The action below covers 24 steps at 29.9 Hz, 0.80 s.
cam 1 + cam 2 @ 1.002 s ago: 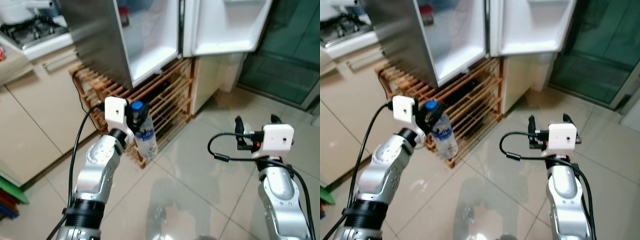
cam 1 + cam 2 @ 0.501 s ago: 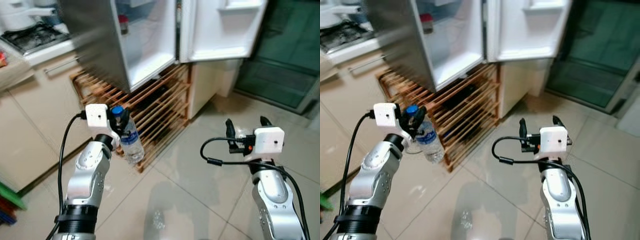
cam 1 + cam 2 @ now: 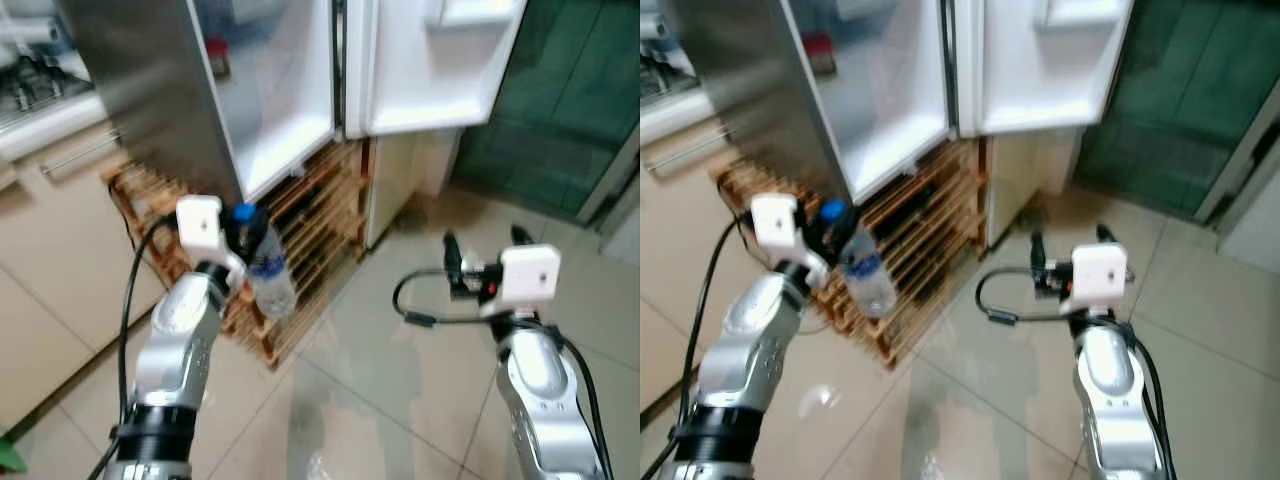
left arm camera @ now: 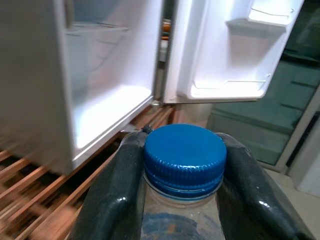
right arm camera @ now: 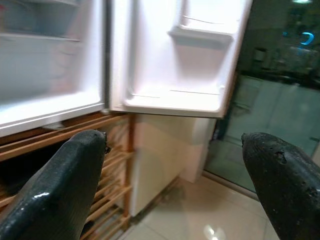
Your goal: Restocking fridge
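While the fridge (image 3: 290, 90) stands open ahead with its door swung wide, the step in hand looks like carrying the water bottle (image 3: 268, 272) up to it and setting it inside. To do that well, the left end effector (image 3: 247, 228) should keep the bottle upright and raise it well above the lip of the open compartment before moving forward, since the bottle now hangs lower than the fridge floor and in front of the wooden rack (image 3: 300, 230) beneath. A door shelf (image 4: 225, 90) on the open door looks bare and would probably take a bottle standing; the lit interior to the left is the other option. Approach slowly, as the views are blurred and the grip is only at the neck.

That left end effector is pinching the bottle just under its blue cap (image 4: 184, 152), one black finger (image 4: 112, 190) pressed on each side, so the body of the bottle hangs below the fingers and the cap sits between them. The right end effector (image 3: 482, 255) is raised at about the same height, well apart from the bottle, with its fingers (image 5: 60, 185) spread wide and nothing between them.
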Motion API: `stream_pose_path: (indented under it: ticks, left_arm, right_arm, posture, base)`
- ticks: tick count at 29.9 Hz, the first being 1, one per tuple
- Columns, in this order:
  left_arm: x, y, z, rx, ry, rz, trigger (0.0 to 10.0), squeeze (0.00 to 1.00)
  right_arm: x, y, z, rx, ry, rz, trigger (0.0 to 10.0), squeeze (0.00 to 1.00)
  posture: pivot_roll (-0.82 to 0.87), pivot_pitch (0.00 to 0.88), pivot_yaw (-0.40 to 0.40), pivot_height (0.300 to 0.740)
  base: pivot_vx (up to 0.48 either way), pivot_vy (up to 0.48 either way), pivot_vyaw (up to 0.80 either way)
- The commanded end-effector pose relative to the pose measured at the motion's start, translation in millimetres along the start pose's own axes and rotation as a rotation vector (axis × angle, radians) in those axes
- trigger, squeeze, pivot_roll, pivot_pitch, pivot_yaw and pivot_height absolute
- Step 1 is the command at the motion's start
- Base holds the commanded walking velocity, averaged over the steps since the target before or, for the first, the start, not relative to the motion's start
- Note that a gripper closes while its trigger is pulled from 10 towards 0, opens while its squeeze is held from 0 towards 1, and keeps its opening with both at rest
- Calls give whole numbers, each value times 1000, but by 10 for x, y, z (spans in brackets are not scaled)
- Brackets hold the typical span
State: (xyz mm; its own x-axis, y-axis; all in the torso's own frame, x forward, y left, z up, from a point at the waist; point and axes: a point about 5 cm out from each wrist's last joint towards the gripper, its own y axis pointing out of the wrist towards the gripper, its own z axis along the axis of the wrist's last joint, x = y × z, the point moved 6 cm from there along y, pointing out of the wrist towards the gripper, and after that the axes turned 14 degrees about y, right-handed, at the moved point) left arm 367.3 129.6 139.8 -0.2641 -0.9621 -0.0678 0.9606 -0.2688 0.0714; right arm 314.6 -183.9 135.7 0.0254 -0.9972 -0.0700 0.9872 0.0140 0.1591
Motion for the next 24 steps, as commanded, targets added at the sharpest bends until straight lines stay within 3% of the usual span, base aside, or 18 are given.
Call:
stream_pose_path:
  ticks: [1, 4, 7, 22, 24]
  left_arm:
    - [171, 67, 163, 60, 11, -67, 10000, 0]
    - [260, 60, 178, 68, 13, -105, 10000, 0]
    - [302, 54, 184, 73, 12, -124, 10000, 0]
    - [339, 81, 220, 84, 11, -149, 10000, 0]
    - [342, 83, 215, 82, 6, -146, 10000, 0]
  right_arm:
    - [79, -4, 23, 6, -9, -18, 10000, 0]
    - [84, 12, 3, -4, -15, -21, 10000, 0]
    - [85, 18, -1, -6, -14, -24, 10000, 0]
    - [90, 34, 17, 9, -1, -32, 10000, 0]
    - [84, 33, 19, 10, -5, -28, 10000, 0]
  posture:
    - [-179, 0, 90, 740]
    - [-179, 0, 90, 740]
    - [-179, 0, 90, 740]
    - [-181, 0, 95, 740]
    - [-181, 0, 95, 740]
  base:
    - [458, 0, 0]
    - [458, 0, 0]
    - [458, 0, -792]
    - [457, 0, -778]
    - [454, 0, 0]
